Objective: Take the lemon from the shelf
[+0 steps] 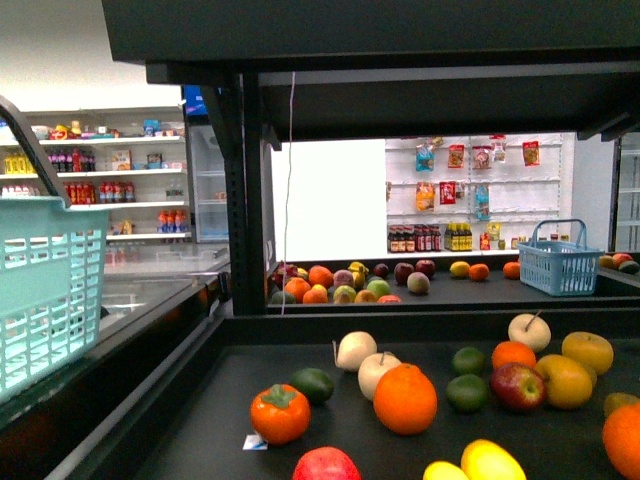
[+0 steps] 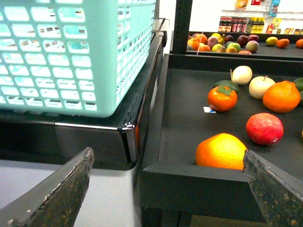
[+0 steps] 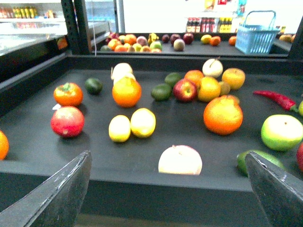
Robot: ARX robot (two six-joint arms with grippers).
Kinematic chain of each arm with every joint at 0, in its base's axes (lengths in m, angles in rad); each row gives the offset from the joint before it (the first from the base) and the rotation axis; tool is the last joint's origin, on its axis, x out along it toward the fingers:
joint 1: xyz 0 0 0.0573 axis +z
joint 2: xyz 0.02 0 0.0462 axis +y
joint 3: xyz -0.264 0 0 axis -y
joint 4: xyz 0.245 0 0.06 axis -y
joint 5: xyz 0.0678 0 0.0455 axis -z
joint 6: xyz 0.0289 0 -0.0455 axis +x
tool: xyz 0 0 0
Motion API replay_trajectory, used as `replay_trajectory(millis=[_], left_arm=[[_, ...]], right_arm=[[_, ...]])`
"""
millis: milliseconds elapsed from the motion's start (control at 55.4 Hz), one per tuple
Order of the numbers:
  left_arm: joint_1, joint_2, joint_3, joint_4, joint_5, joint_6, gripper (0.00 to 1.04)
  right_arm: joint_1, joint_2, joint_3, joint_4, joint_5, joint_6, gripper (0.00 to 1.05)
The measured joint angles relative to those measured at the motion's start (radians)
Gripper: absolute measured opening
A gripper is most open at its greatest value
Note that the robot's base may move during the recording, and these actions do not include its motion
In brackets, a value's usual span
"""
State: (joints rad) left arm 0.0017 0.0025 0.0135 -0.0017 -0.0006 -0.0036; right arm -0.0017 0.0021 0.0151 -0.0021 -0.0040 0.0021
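Lemon (image 3: 143, 122) on the shelf (image 3: 182, 124) tray, just beside a second yellow fruit (image 3: 119, 128): whole in the right wrist view, cropped at the front view's lower edge; left wrist view shows a basket (image 2: 71, 52) instead. Left tool (image 2: 166, 152) and right tool (image 3: 168, 155): fingers spread wide.

Front view's edge crops lemon (image 1: 491, 462).

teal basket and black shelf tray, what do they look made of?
The basket looks like moulded plastic, slightly glossy: one-piece lattice walls in uniform teal. The tray looks matte black, perhaps painted metal or a liner: no glare around the fruit; cannot tell which.
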Motion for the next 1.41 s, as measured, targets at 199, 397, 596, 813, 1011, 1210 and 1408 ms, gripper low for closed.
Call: replay_trajectory(millis=[199, 397, 596, 813, 1011, 1210, 1408], left_arm=[[0.0, 0.0, 0.0, 0.0, 0.0, 0.0, 0.97], [0.0, 0.0, 0.0, 0.0, 0.0, 0.0, 0.97], [0.0, 0.0, 0.0, 0.0, 0.001, 0.0, 0.97], [0.0, 0.0, 0.0, 0.0, 0.0, 0.0, 0.97], [0.0, 0.0, 0.0, 0.0, 0.0, 0.0, 0.97], [0.017, 0.08, 0.038, -0.179, 0.047, -0.253, 0.97], [0.127, 0.164, 0.058, -0.106, 0.159, -0.366, 0.97]], right_arm=[[0.0, 0.0, 0.0, 0.0, 0.001, 0.0, 0.97], [0.0, 0.0, 0.0, 0.0, 0.001, 0.0, 0.97], [0.0, 0.0, 0.0, 0.0, 0.002, 0.0, 0.97], [0.0, 0.0, 0.0, 0.0, 0.001, 0.0, 0.97], [0.0, 0.0, 0.0, 0.0, 0.001, 0.0, 0.97], [0.0, 0.0, 0.0, 0.0, 0.001, 0.0, 0.97], [0.0, 0.0, 0.0, 0.0, 0.001, 0.0, 0.97]])
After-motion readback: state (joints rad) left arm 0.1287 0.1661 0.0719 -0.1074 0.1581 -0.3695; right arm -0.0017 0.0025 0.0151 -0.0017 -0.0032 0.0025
